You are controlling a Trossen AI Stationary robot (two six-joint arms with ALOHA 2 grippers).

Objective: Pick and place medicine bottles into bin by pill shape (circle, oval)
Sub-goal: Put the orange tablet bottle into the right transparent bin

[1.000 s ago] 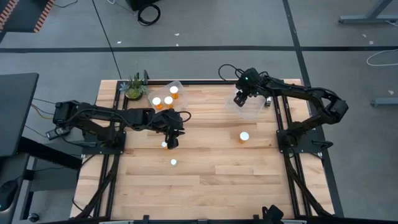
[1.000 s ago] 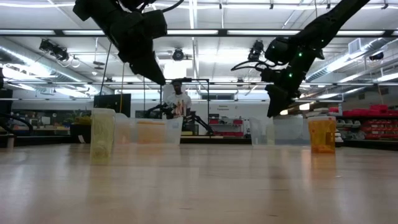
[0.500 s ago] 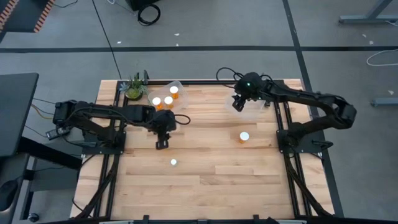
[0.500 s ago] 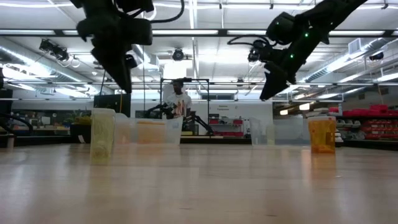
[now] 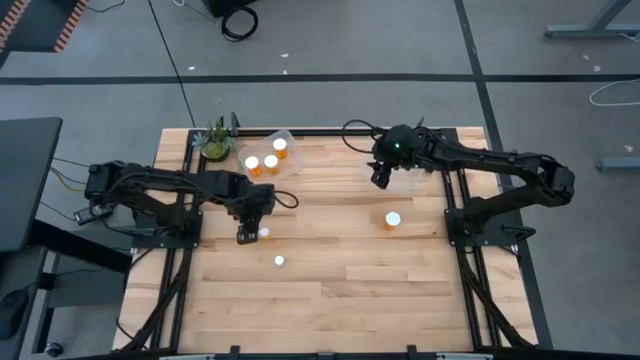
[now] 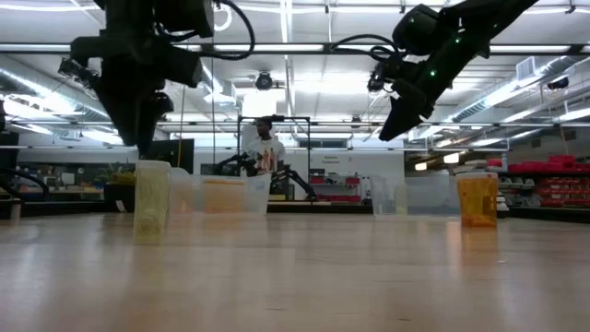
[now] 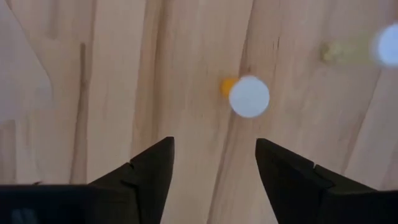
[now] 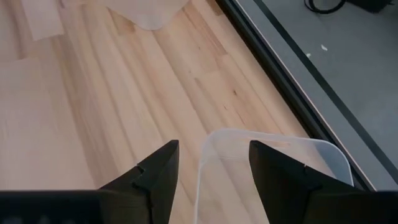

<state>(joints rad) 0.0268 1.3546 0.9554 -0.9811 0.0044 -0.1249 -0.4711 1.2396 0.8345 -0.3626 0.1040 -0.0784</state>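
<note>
Left hand [image 7: 211,165] hangs spread, empty, over a white-capped bottle [image 7: 248,96] on the bench [image 5: 330,290], prob lining up a grab; right hand [image 8: 211,165] parted, empty, by clear bin [image 8: 267,155]

Left pincer [image 5: 246,236] now farther left beside a small bottle [image 5: 264,233], jaws wider; right pincer [image 5: 380,180] slightly leftward.

Left hand [image 5: 246,235] beside bottle [image 5: 264,234]
</note>
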